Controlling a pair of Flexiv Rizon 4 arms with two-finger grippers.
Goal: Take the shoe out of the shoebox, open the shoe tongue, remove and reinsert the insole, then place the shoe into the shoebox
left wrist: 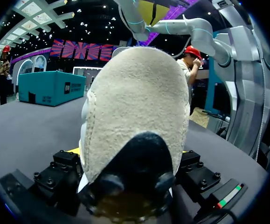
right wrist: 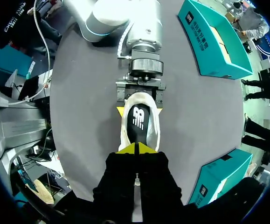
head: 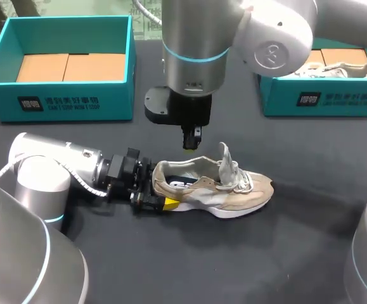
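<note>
A beige sneaker (head: 224,193) lies on its sole on the dark table, toe to the right, tongue (head: 225,158) standing up. My left gripper (head: 161,188) comes in low from the left and clasps the heel (left wrist: 139,107) from both sides. The right wrist view shows its yellow fingertips (right wrist: 121,111) flanking the heel. The black insole (right wrist: 138,123) lies inside the shoe. My right gripper (head: 189,147) hangs straight above the shoe's opening, tips (right wrist: 138,148) pressed together, holding nothing.
An open teal shoebox (head: 56,101) with a cardboard floor stands at the back left. A second teal box (head: 326,98) at the back right holds another pale shoe (head: 332,68). Bare table stretches in front of the sneaker.
</note>
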